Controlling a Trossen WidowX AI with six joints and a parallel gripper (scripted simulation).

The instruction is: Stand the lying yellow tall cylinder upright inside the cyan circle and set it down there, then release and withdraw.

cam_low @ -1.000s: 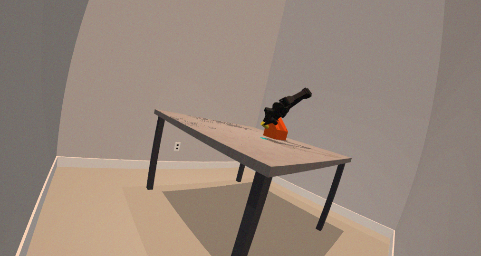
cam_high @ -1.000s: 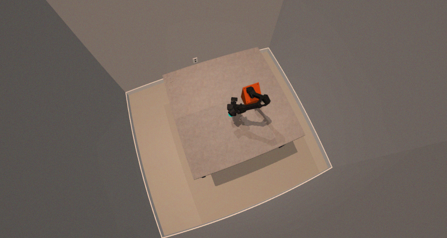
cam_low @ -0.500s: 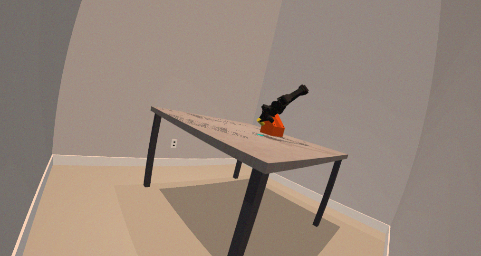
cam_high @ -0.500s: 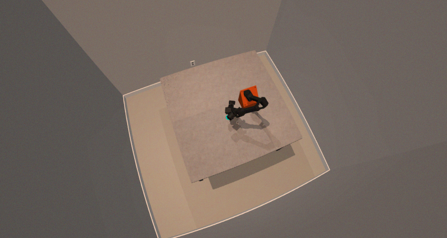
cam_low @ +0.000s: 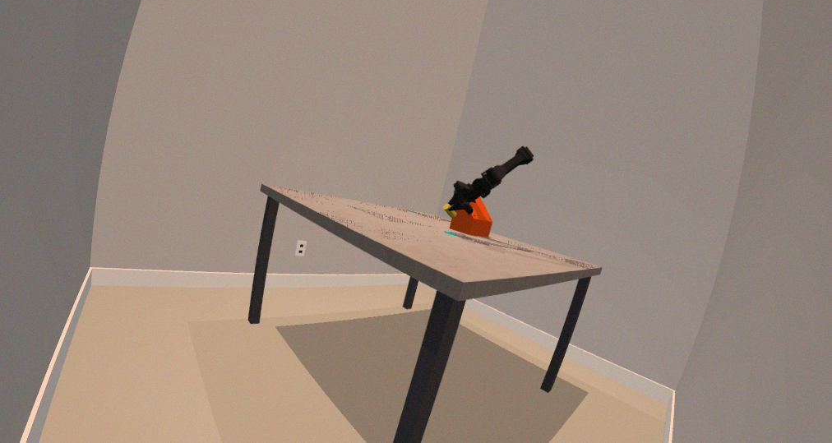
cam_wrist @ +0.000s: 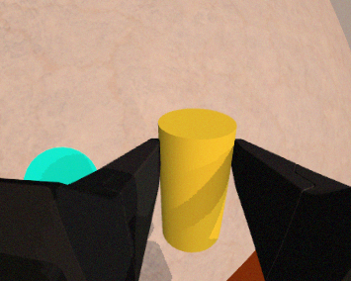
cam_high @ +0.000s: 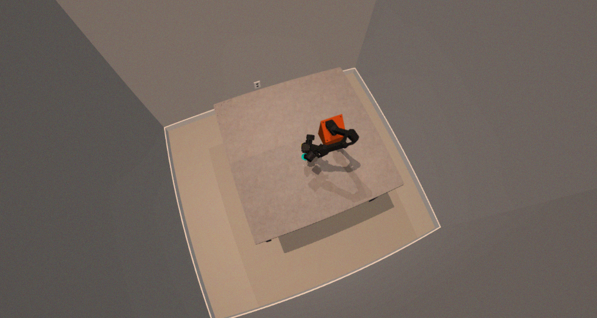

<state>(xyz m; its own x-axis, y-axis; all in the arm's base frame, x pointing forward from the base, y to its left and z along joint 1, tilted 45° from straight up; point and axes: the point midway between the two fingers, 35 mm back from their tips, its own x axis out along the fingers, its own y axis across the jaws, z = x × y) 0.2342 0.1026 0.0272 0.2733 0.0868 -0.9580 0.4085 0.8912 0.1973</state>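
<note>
The yellow tall cylinder [cam_low: 450, 211] [cam_wrist: 196, 183] is held between the fingers of my gripper [cam_low: 451, 209] [cam_wrist: 196, 148], which is shut on it. In the exterior view it is tilted and hangs above the table. In the top view the arm hides nearly all of it. The cyan circle [cam_high: 304, 157] [cam_low: 450, 233] [cam_wrist: 59, 163] lies flat on the table. In the wrist view it is left of the cylinder, its lower part hidden behind the left finger. The cylinder is off to one side of the circle and above it.
The orange base block [cam_high: 327, 138] [cam_low: 470, 227] [cam_wrist: 250, 269] under the arm stands close behind the gripper on the table [cam_high: 267, 182] [cam_low: 407, 247]. The arm's shadows fall on the table beside the circle.
</note>
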